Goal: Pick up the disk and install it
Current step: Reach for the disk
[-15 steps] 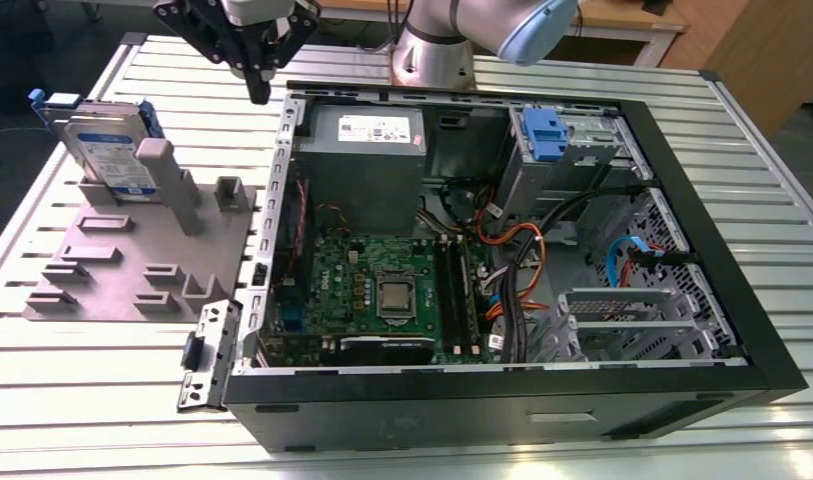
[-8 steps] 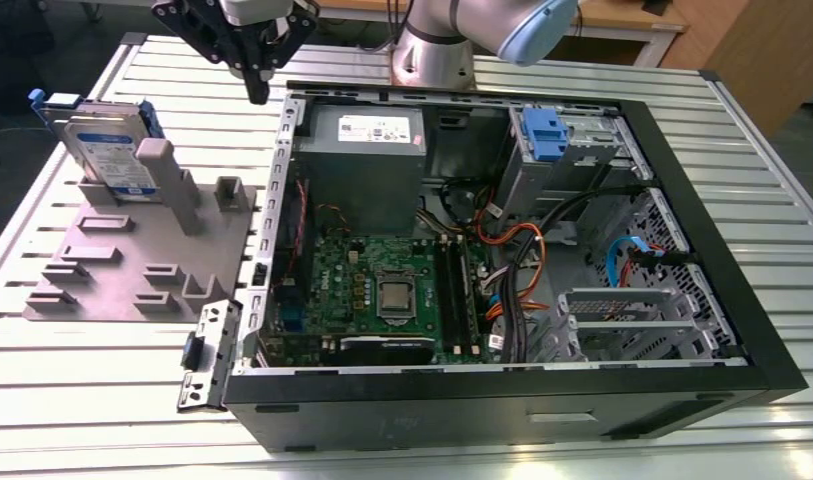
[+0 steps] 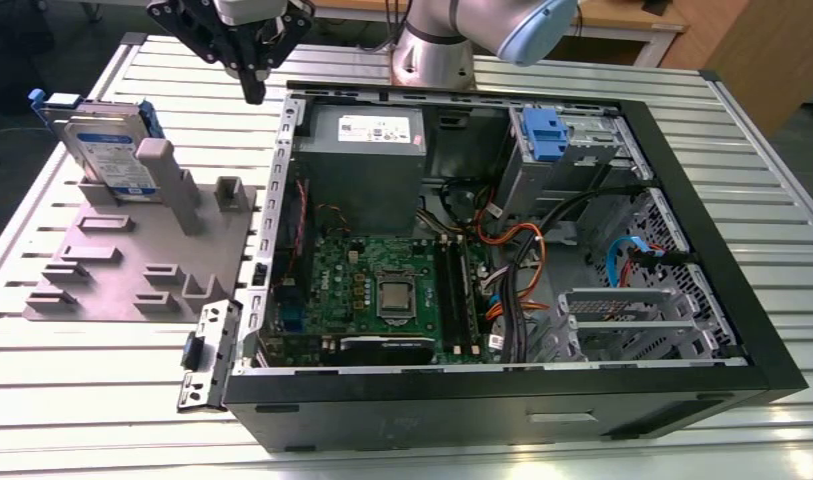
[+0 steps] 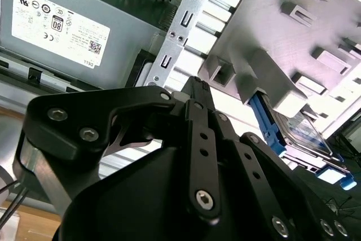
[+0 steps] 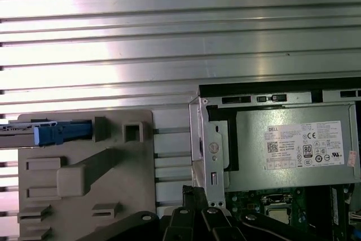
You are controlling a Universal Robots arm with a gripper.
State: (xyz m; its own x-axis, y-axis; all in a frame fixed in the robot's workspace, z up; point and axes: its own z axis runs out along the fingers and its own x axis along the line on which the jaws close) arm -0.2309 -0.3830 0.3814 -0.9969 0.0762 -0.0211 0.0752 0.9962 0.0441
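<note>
The gripper, closed on nothing, hangs just outside the open computer case's wall — the disk stands on edge in a grey fixture beside that case, where an approach with the pincer unopened could topple it.

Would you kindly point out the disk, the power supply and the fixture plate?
the disk (image 3: 106, 150), exterior view, on its labelled face.
the power supply (image 3: 363, 180), exterior view, on its bare grey face.
the fixture plate (image 3: 219, 255), exterior view, on its flat base.
</note>
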